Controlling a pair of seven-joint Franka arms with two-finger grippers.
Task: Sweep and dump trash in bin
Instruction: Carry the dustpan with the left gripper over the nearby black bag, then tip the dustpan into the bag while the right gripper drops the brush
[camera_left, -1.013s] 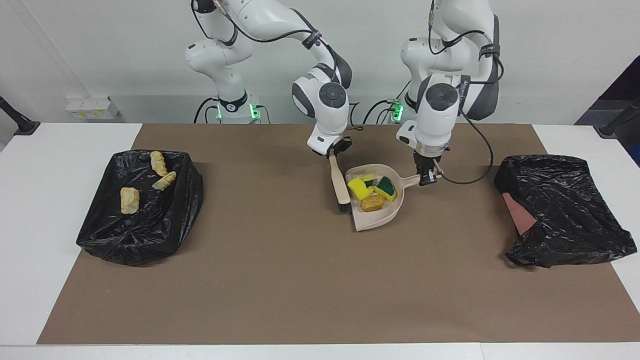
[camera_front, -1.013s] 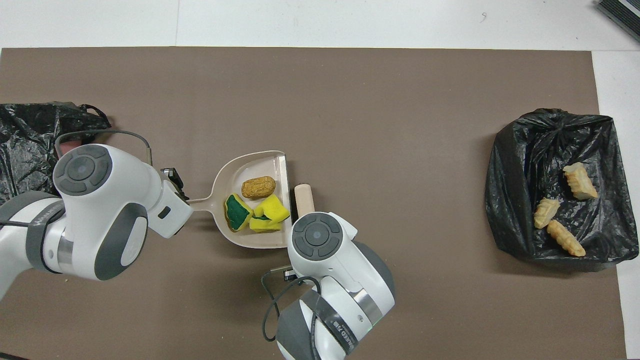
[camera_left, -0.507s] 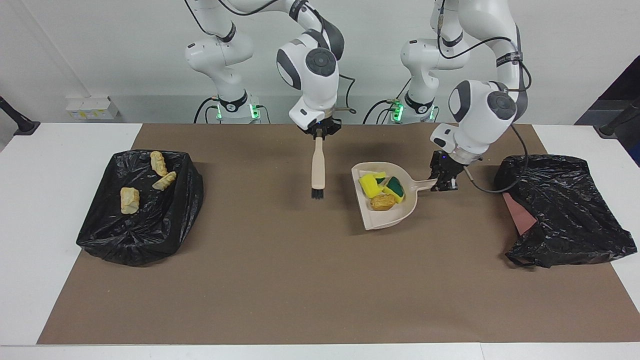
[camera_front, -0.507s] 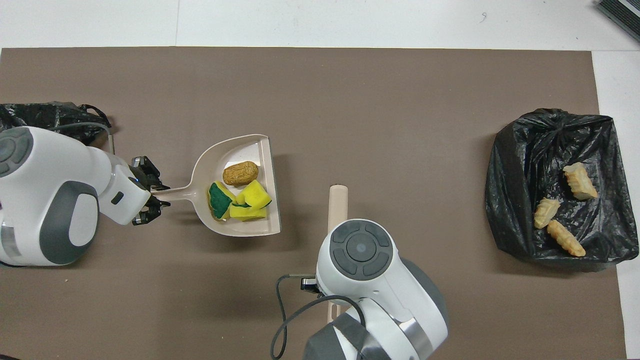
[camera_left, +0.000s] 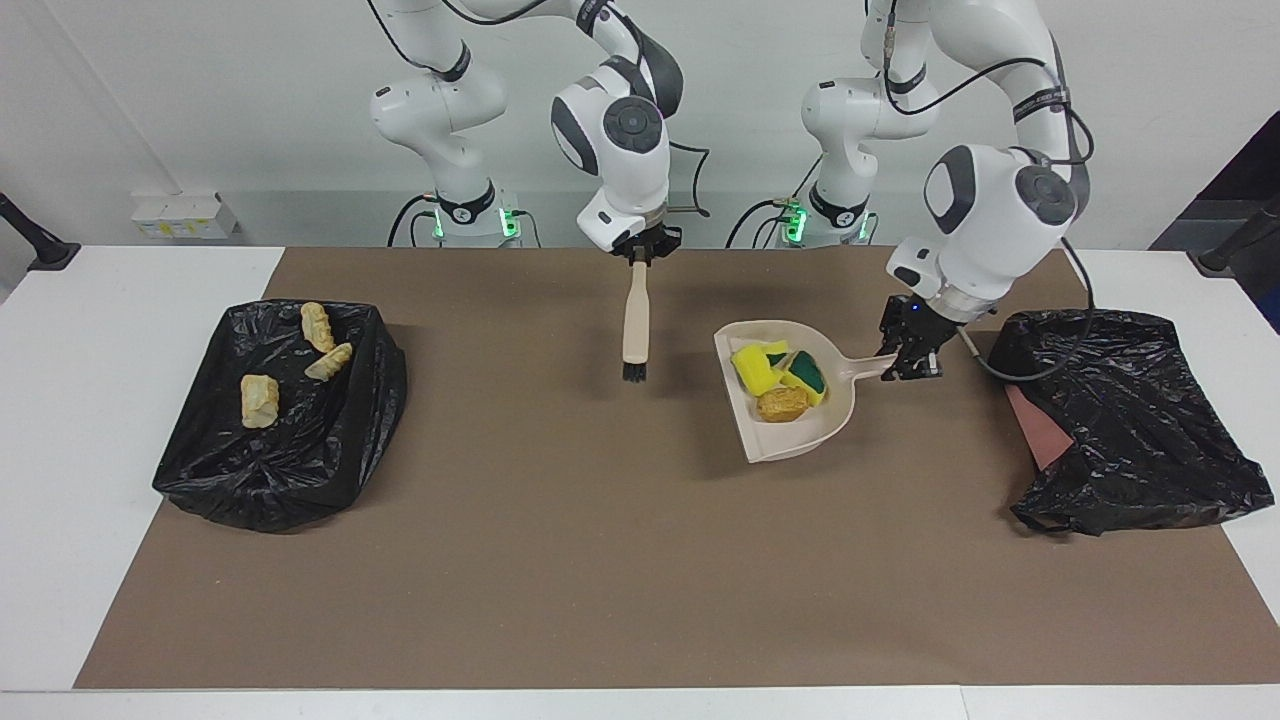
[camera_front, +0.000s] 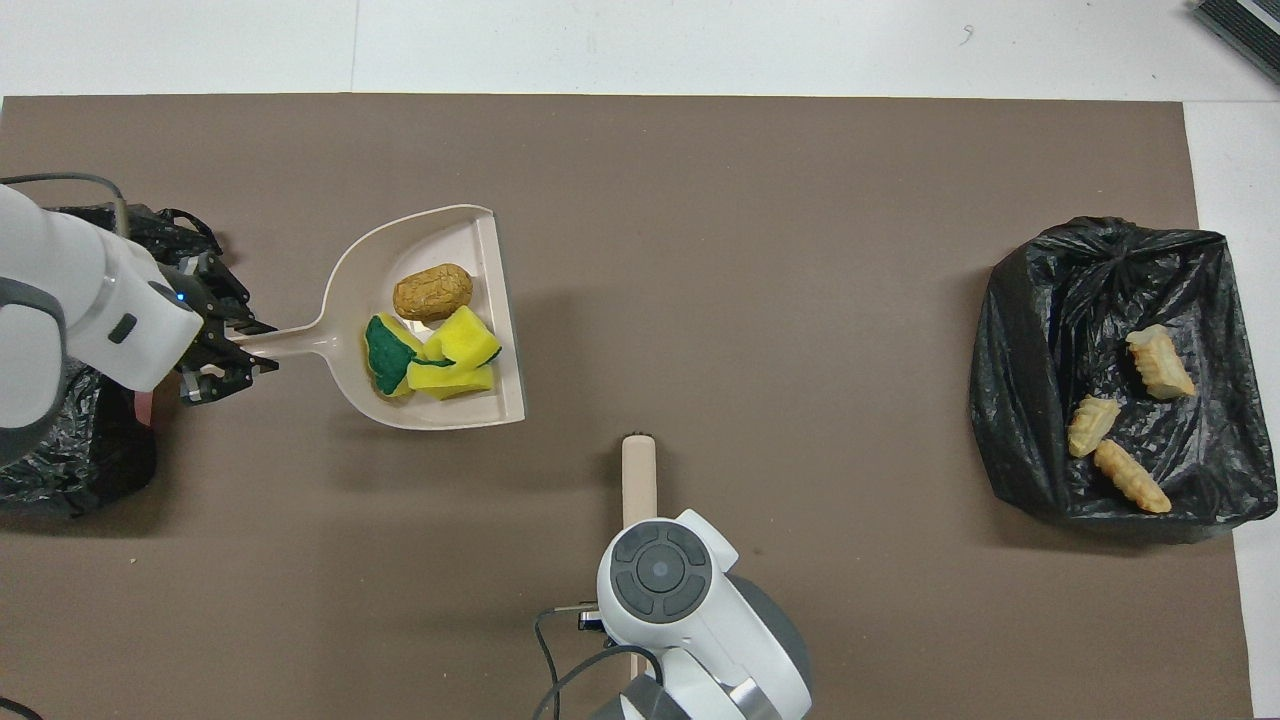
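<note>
Brown matting (camera_left: 560, 560) covers our table, and we take the beige dustpan (camera_left: 795, 430) as our landmark. Since a second ago it has left the mat's middle and travelled toward the left arm's end of the table. It now hangs in the air, carried by its handle in the clamped fingers of our left gripper (camera_left: 908, 352), close to the crumpled black bag (camera_left: 1130, 420) at that end. Four pieces of the trash ride inside the dustpan: yellow sponge bits (camera_left: 752, 366), one with a dark green face (camera_left: 806, 372), and a tan bread-like lump (camera_left: 783, 404), all bunched toward the handle side of the pan.

Our right gripper (camera_left: 640, 256), shut on the handle of the brush (camera_left: 634, 325), has pulled away from the dustpan. A second ago the bristles sat just beside the pan's open lip; now the brush is held roughly level, bristle end pointing away from our right arm, well apart from the dustpan toward the right arm's end.

Three more bread-like pieces (camera_left: 318, 326) lie in the lined bin (camera_left: 280, 470), far from the dustpan at the right arm's end.

We judge the sweeping done for this load. What is left is the carry and the tip-out.
</note>
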